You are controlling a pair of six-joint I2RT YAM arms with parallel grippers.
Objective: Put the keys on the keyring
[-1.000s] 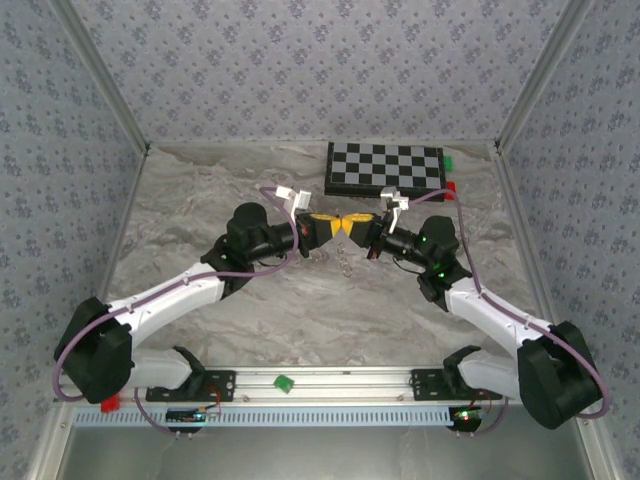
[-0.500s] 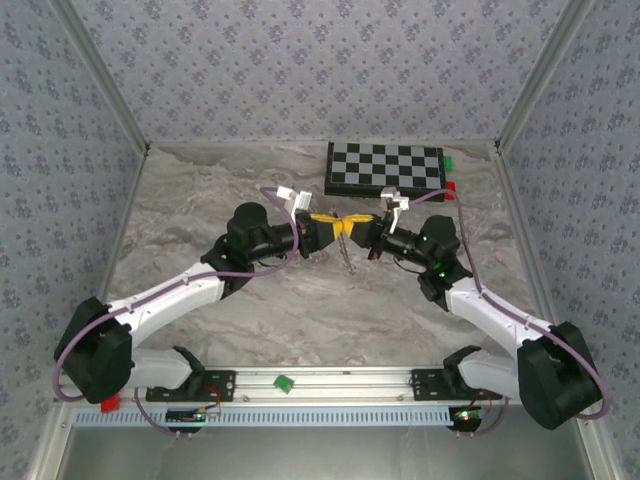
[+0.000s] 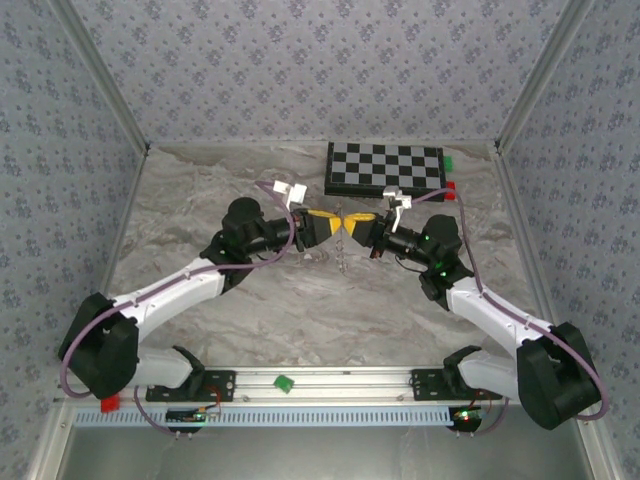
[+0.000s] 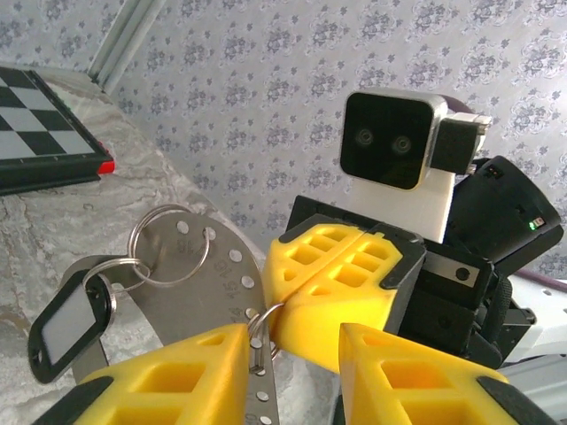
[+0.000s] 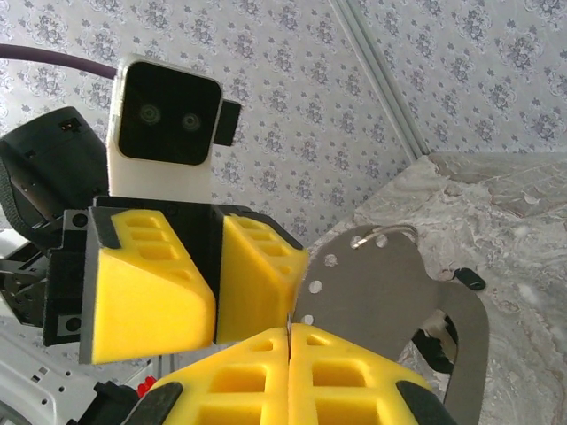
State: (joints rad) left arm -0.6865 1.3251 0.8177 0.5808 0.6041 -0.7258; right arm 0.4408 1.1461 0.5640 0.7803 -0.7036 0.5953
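I'm looking at the middle of the marbled table (image 3: 200, 200), where the two arms meet tip to tip. The left gripper (image 3: 327, 226) comes in from the left of the overhead picture and the right gripper (image 3: 354, 224) from the right, both just below the chessboard (image 3: 385, 168) at upper centre. The keys (image 3: 344, 256) hang as a small silver bunch directly under the point where the yellow tips meet.

Seen from the left wrist, the left gripper's yellow fingers (image 4: 173, 376) sit at the bottom of the frame, released, with a clear gap between them. A narrow strip of drilled metal runs down close to the inner edge of the left-hand one; I cannot tell whether it touches.

Facing them at centre right, the right gripper's fingers are clenched, grasping a small split ring (image 4: 259, 324) that pokes out at their tips. A flat silver plate drilled with holes (image 4: 208, 279) hangs there, left of centre. A larger keyring (image 4: 170, 207) is looped through the top of that plate. At lower left a black tag with a pale window (image 4: 69, 323) dangles from another ring.

From the right wrist, the right fingers press flat together at bottom centre and the drilled plate rises just behind them to the right.

A green block (image 3: 283, 382) lies on the rail at the bottom.
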